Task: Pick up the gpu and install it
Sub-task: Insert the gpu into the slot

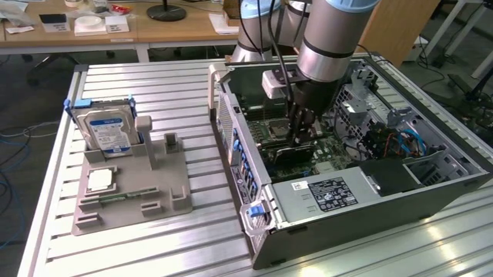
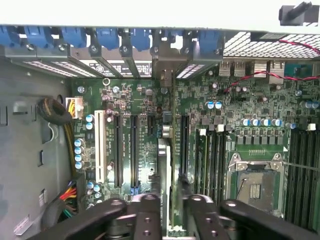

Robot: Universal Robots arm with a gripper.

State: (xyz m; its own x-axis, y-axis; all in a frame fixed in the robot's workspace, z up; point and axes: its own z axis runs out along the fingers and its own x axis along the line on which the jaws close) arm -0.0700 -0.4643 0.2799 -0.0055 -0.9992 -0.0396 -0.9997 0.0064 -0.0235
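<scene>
**Rosa:** Black jointed fingers [image 2: 145,220] fill the near edge of the wrist view, and between them runs the top edge of a thin card standing on edge. Is that the thin, flat, dark circuit card with the silver-grey bracket, the gpu [image 2: 165,170]?

**Tim:** It looks so. The two-fingered black gripper [image 1: 302,137] is closing on the gpu, not yet pinching its flat faces near the top edge. From outside, the card is below the fingers inside the open dark-grey metal computer case [image 1: 431,196], low over the green motherboard [image 2: 250,105].

**Rosa:** Seated yet?

**Tim:** He cannot tell. In the wrist view the card runs in line with the long black expansion slots [image 2: 134,150], its bracket end toward the row of blue plastic slot clips [image 2: 107,37] at the case's rear wall. Whether its lower edge is in a slot is hidden.

**Rosa:** How would it handle?

**Tim:** Light and stiff, he would judge, but fragile: a bare board with small parts on its faces. The top edge, well away from the contacts below, seems the right hold, and the fingers are closing on it there. The faces look smooth, so a tilted push could let it slip or bend.

**Rosa:** And outside the case?

**Tim:** On the slatted aluminium table [image 1: 154,81], towards the exterior view's left, a grey plastic parts holder [image 1: 165,190] carries a thick silver hard drive with a blue-white label [image 1: 108,131] and a small square silver processor chip [image 1: 101,180], both well apart from the gripper.
</scene>
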